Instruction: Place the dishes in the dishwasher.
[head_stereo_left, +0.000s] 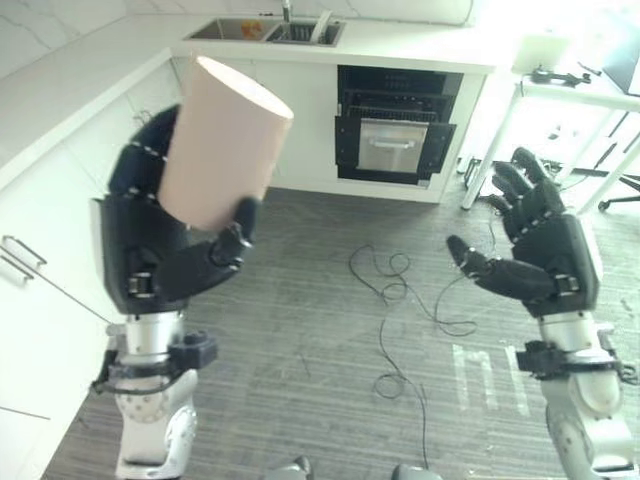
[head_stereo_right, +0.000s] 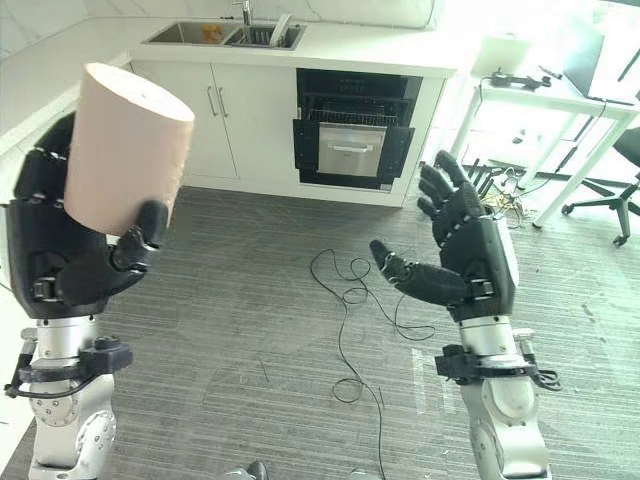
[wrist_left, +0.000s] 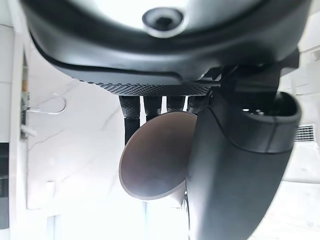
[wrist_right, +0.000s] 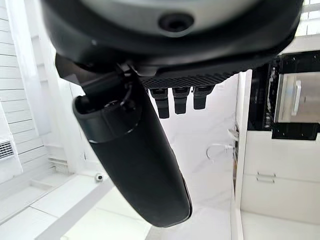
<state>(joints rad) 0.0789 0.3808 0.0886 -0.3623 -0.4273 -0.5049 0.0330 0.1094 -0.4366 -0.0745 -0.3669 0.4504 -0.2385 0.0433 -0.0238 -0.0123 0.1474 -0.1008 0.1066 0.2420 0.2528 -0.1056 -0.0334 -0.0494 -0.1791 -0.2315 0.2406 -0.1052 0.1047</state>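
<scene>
Pink cup (head_stereo_left: 225, 145) sits tilted in the left hand (head_stereo_left: 160, 250), fingers and thumb curled round it. The right hand (head_stereo_right: 465, 260) is spread, empty. The dishwasher (head_stereo_left: 398, 125) is well apart; walking could jolt the cup loose.

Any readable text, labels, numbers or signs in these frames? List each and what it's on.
None readable.
Pink cup in the left robot hand: plain wall, no print.
Dishwasher under the counter: no legible label or badge on the front.
Pale marks on the floor near the right robot hand: too blurred to tell if they are characters.
</scene>
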